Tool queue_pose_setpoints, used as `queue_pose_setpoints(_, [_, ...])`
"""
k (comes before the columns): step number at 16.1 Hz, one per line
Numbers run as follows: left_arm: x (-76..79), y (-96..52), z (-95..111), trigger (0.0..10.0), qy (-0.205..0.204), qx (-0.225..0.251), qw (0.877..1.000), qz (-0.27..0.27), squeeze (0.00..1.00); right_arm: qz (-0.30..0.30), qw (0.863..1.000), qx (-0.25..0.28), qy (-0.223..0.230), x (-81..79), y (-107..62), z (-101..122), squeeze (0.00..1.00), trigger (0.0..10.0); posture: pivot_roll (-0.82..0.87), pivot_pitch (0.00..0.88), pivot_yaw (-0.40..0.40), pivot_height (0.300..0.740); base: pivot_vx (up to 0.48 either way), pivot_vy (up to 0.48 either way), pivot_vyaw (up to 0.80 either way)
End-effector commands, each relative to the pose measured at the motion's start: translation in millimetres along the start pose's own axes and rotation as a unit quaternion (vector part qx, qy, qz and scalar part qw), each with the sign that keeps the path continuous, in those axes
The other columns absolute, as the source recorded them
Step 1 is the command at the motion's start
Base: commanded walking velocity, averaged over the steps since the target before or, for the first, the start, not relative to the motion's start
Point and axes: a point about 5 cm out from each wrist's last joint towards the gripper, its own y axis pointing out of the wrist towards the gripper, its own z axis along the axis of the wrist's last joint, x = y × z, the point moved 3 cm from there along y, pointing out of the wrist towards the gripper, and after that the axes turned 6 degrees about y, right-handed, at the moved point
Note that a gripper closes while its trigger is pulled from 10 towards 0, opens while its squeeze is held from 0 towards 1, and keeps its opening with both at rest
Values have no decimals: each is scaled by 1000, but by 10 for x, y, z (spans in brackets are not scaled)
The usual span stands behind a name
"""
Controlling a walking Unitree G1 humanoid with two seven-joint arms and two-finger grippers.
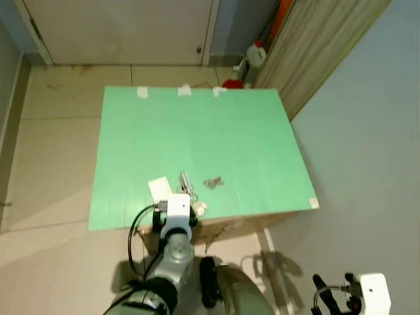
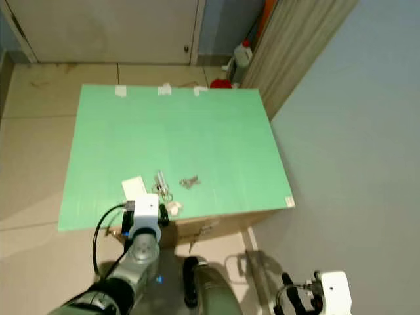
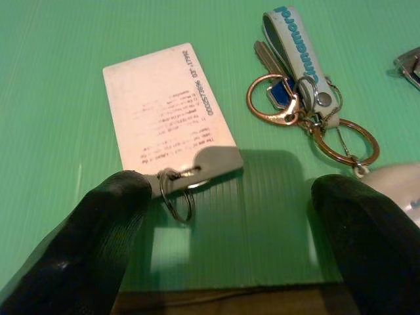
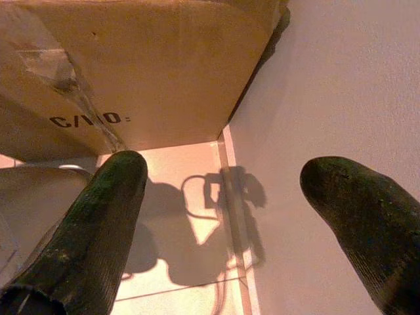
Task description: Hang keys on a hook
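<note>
One bunch of metal keys on copper rings with a white strap [image 3: 298, 98] is lying on the green table [image 1: 197, 138], ahead and to the right of my open, empty left pincer [image 3: 230, 262]; I'm leaving the right pincer [image 4: 223, 216], also spread, idle low.

A bunch of keys on copper-coloured metal rings [image 3: 289, 102] lies flat on the green corrugated sheet, near its front edge. It carries a silver key, a small blue tag and a white strap with teal lettering [image 3: 295, 46]. Just beside it lies a white rectangular card with small printed text [image 3: 167, 108], flat and slightly tilted, with a small metal ring [image 3: 176, 197] through its slot.
</note>
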Motion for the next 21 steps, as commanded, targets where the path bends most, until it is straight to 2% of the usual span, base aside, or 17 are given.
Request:
queue_pose_setpoints(1, [102,-66,-67,10000,0,-13,1000,-14,0,-13,1000,-14,-6,113,-83,-84,0,10000,-366,245,-180,740,0,0,0])
queue_pose_setpoints(5, [16,-22,10,10000,18,9,1000,7,0,-11,1000,-14,-10,146,-29,-158,0,10000,-358,229,-182,740,0,0,0])
queue_pose_setpoints(8, [-105,25,52,10000,35,28,999,25,0,-9,1000,-13,-15,151,-15,-171,0,10000,-358,225,-184,740,0,0,0])
queue_pose_setpoints(10, [-145,28,29,10000,18,19,999,34,0,-6,1000,-10,-19,152,-6,-186,0,10000,-355,221,-184,740,0,0,0])
queue_pose_setpoints(15, [-87,-14,-47,10000,-3,-4,1000,30,0,11,999,13,-31,74,-2,-126,0,10000,-349,220,-187,740,0,0,0])
queue_pose_setpoints(16, [-88,-13,-53,10000,-6,-8,999,31,0,17,998,34,-39,27,-24,-5,0,10000,-353,219,-187,740,0,0,0])
queue_pose_setpoints(17, [-103,-2,-59,10000,-7,-12,999,31,0,35,994,84,-54,-175,-158,373,0,10000,-357,222,-186,740,0,0,0])
queue_pose_setpoints(21, [-136,-2,-129,10000,-13,-31,999,37,0,45,993,101,-52,-345,-272,575,0,10000,-364,230,-185,740,0,0,0])
